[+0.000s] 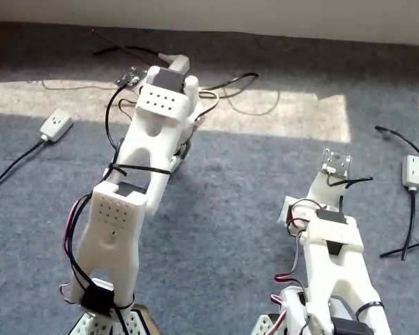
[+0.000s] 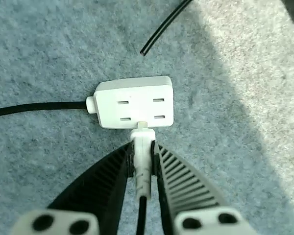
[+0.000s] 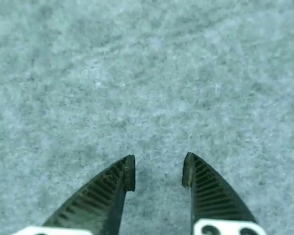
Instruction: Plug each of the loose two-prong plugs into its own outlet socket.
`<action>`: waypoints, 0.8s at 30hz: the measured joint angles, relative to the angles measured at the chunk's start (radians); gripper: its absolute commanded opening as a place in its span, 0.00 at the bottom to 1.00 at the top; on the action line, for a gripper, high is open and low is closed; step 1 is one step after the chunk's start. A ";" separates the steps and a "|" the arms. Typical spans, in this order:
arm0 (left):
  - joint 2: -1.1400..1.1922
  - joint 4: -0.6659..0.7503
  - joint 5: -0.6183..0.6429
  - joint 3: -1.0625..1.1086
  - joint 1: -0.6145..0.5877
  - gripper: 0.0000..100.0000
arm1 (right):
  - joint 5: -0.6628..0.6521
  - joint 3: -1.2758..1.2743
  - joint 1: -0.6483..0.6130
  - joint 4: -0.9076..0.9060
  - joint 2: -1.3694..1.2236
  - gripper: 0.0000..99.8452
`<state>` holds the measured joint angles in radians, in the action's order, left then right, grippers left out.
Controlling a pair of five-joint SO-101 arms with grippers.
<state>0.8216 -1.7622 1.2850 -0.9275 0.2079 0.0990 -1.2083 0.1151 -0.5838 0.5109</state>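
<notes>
**White plug (image 2: pixel 143 169) at the outlet (image 2: pixel 134 102) edge**

Far out on the carpet (image 2: pixel 49 49), the left claw (image 2: pixel 143 151) pinches the plug, its nose touching the outlet's side. Insertion seems in hand; the prongs are not yet seated. Next likely needs lining up over the top slots, then a push down. Right claw (image 3: pixel 158 171) hangs spread, nearer

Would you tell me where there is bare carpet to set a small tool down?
The widest bare carpet lies between the two arms. Another patch sits beside the left arm, nearer its base than the left outlet and cord. Crowded: the loose wires near the left gripper, and the right outlet with its cables.
</notes>
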 measured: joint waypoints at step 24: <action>0.023 -0.002 0.011 -0.100 -0.081 0.01 | 0.000 0.000 0.000 0.000 0.000 0.17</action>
<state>0.8447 -1.7637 1.2958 -1.0273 0.1266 0.0990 -1.2083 0.1151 -0.5838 0.5109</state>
